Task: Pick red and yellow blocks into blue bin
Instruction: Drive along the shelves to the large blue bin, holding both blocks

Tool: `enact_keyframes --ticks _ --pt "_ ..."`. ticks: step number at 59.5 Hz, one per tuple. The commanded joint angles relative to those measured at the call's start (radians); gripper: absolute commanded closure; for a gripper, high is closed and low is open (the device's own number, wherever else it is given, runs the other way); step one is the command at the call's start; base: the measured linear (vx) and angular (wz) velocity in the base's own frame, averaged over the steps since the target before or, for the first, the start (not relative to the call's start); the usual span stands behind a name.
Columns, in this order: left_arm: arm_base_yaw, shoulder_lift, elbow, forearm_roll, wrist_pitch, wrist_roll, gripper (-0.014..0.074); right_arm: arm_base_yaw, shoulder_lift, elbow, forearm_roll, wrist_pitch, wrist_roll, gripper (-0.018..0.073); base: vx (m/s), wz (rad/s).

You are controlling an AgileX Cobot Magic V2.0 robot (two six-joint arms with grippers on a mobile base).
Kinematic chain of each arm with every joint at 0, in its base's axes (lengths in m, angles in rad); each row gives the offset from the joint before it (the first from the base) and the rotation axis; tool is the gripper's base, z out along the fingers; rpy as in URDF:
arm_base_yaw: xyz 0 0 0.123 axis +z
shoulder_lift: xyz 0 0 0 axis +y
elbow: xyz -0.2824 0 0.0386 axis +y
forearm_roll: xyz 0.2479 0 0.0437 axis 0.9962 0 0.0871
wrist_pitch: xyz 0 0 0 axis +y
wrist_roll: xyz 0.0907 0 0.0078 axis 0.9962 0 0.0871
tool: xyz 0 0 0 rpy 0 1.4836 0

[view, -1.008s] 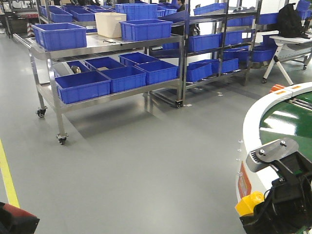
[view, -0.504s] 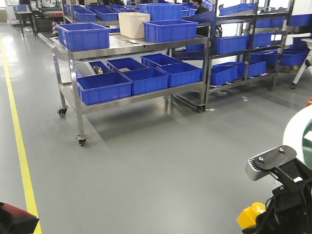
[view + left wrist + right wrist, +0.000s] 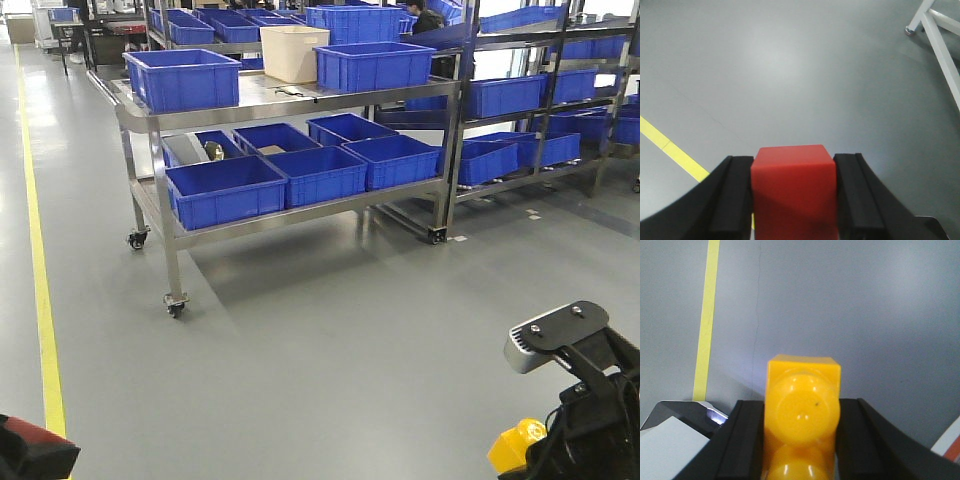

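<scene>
My left gripper [image 3: 792,160] is shut on the red block [image 3: 792,190], a plain red cube clamped between both black fingers above the grey floor. The yellow block [image 3: 802,405], a studded brick with its studs facing the camera, sits clamped in my shut right gripper [image 3: 804,402]. In the front view the yellow block [image 3: 516,445] shows at the bottom right under the right arm's wrist camera [image 3: 555,335]. A dark red shape [image 3: 30,450] shows at the bottom left. Several blue bins [image 3: 182,78] stand on a steel cart; I cannot tell which is the task's.
The wheeled steel cart [image 3: 290,100] stands ahead to the left, with a cream tub [image 3: 293,52] on top. Racks of blue crates [image 3: 520,95] lie behind it to the right. A yellow floor line [image 3: 35,250] runs along the left. A white frame leg [image 3: 940,40] is near.
The front view has swung: the cart has shifted right and looks nearer, and the green conveyor has left the frame. Both grippers still hold their blocks.
</scene>
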Motion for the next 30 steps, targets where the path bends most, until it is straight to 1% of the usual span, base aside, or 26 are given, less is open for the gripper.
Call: enact_keyframes --ticks 1,30 --pt "-0.006 -0.015 -0.025 -0.011 -0.065 -0.002 0.0362 -0.003 -0.025 -0.027 0.007 -0.035 -0.01 0.0315 0.36 0.04" --pt "-0.006 -0.015 -0.025 -0.011 -0.065 -0.002 0.0362 -0.003 -0.025 -0.027 0.004 -0.023 -0.01 0.0315 0.38 -0.02"
